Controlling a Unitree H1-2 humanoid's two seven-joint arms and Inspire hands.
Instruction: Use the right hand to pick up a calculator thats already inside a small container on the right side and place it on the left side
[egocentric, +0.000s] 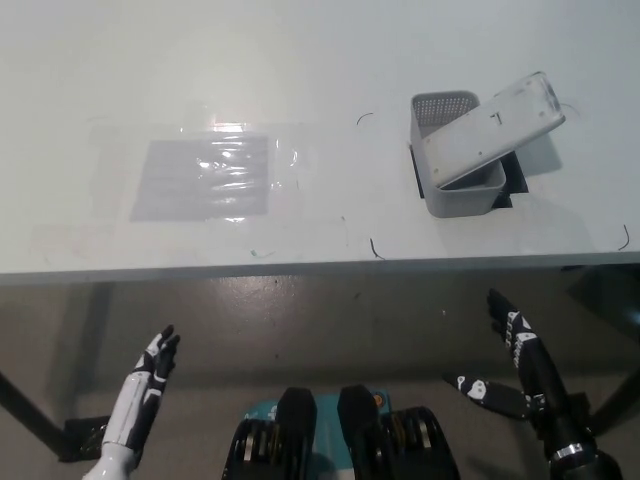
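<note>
A grey calculator (492, 130) lies face down and tilted across a small grey perforated container (447, 182) at the right of the white table, its upper end sticking out over the container's rim. My black right hand (517, 362) hangs open below the table's front edge, well short of the container. My white left hand (150, 377) rests open at the lower left, also below the table edge. Neither hand touches anything.
A clear plastic sheet (208, 176) is taped flat on the left half of the white table (300, 70). A black patch (518, 172) shows under the container. Small pen marks dot the tabletop. The table's front edge (300, 268) runs across the middle.
</note>
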